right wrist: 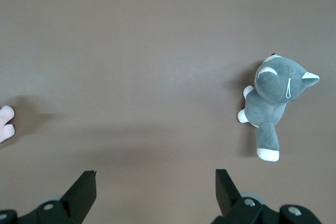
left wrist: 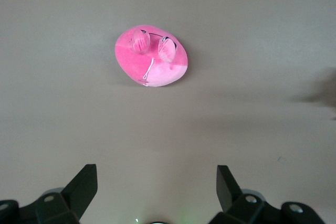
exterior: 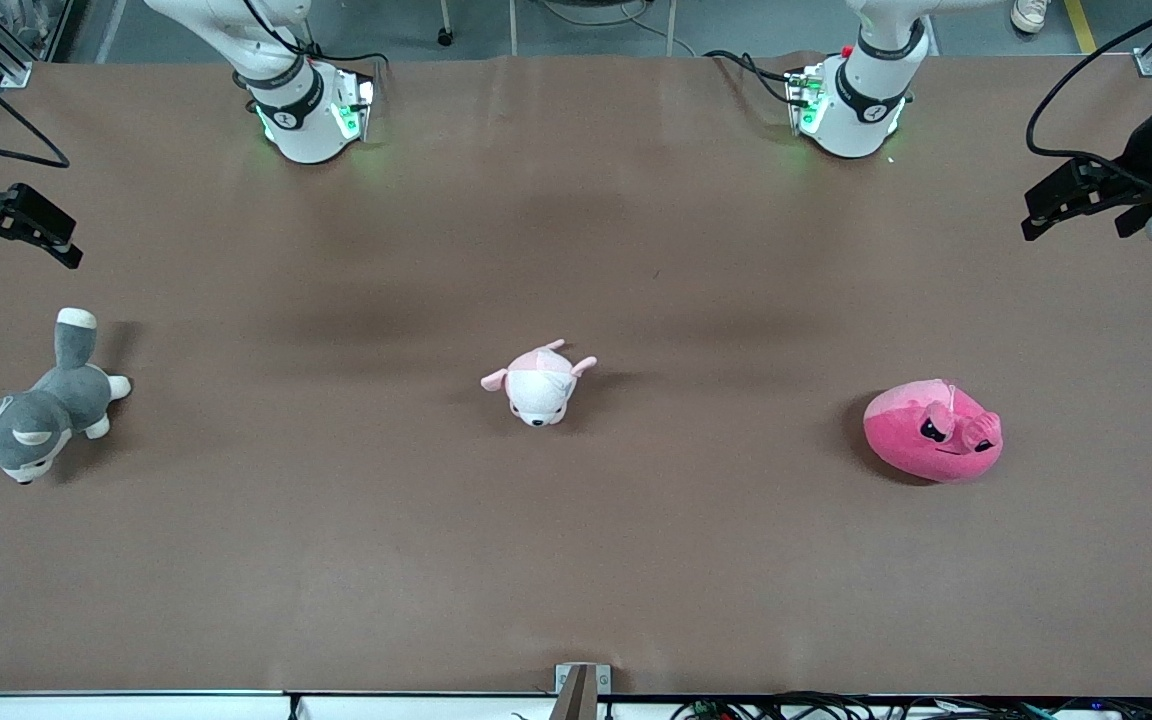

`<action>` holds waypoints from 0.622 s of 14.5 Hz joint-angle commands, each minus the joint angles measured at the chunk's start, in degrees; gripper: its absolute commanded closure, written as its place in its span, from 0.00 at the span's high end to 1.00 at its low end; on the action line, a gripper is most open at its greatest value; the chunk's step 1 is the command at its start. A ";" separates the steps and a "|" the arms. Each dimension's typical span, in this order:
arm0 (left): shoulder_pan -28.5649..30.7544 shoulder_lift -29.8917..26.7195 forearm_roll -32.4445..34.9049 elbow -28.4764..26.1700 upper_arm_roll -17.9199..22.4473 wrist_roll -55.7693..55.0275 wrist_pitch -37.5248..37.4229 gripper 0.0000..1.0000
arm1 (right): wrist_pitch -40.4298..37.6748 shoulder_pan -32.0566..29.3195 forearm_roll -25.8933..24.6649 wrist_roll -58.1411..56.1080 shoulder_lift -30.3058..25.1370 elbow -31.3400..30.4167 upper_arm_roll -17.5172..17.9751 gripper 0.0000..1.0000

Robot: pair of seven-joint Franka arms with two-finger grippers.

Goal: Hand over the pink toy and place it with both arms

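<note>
The hot-pink blob plush, the pink toy (exterior: 933, 431), lies on the brown table toward the left arm's end, its angry black eyes toward the front camera. It also shows in the left wrist view (left wrist: 151, 56). My left gripper (exterior: 1061, 203) hangs open and empty in the air at the left arm's end of the table; in its wrist view (left wrist: 156, 174) the toy lies well apart from the fingers. My right gripper (exterior: 41, 228) hangs open and empty over the right arm's end of the table and shows in its wrist view (right wrist: 155, 178).
A small pale pink-and-white plush animal (exterior: 539, 382) lies mid-table; its edge shows in the right wrist view (right wrist: 5, 123). A grey-and-white plush animal (exterior: 36, 405) lies at the right arm's end, also in the right wrist view (right wrist: 274, 98). The brown table (exterior: 576, 560) spreads wide around them.
</note>
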 commanded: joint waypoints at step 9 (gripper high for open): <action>1.37 5.23 0.57 2.42 -0.11 -0.06 -0.61 1.00 | 0.16 0.25 -1.07 0.13 -1.17 -0.90 -0.14 1.00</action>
